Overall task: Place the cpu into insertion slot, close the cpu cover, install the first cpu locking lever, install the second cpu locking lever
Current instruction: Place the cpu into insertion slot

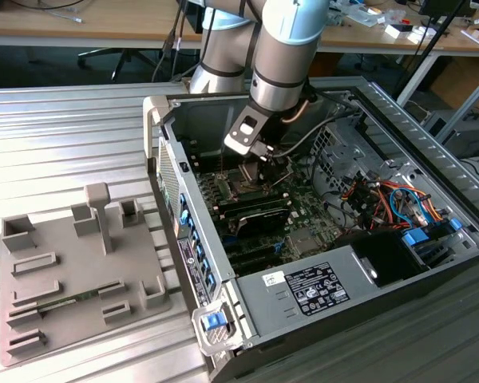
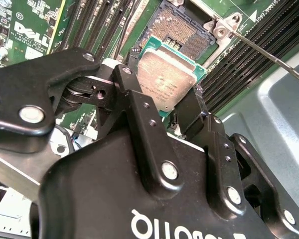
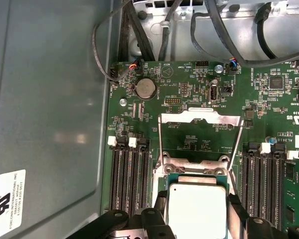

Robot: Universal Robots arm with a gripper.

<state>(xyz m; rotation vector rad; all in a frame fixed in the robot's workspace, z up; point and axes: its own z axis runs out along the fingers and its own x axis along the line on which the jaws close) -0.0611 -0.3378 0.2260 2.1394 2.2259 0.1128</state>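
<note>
My gripper [image 2: 164, 97] is shut on the cpu [image 2: 165, 79], its black fingers [image 2: 134, 99] pressing two opposite edges. The chip's silvery top faces the camera in both wrist views. It hangs level, close over the open insertion slot [image 2: 182, 30], whose pin field is partly uncovered beyond the chip. In the first wrist view the cpu [image 3: 197, 209] sits between the fingers, and the cpu cover [image 3: 199, 118] stands swung open past the slot. Two thin locking levers [image 3: 158, 142] [image 3: 237, 142] are raised beside it. In the exterior view the gripper [image 1: 259, 159] reaches down into the computer case.
Black memory slots [image 3: 129, 174] flank the socket on both sides, and cables [image 3: 139, 35] hang along the case wall. The case rim [image 1: 156, 112] surrounds the arm. A power supply [image 1: 311, 287] lies near the front. A grey fixture tray [image 1: 72, 263] is on the exterior view's left.
</note>
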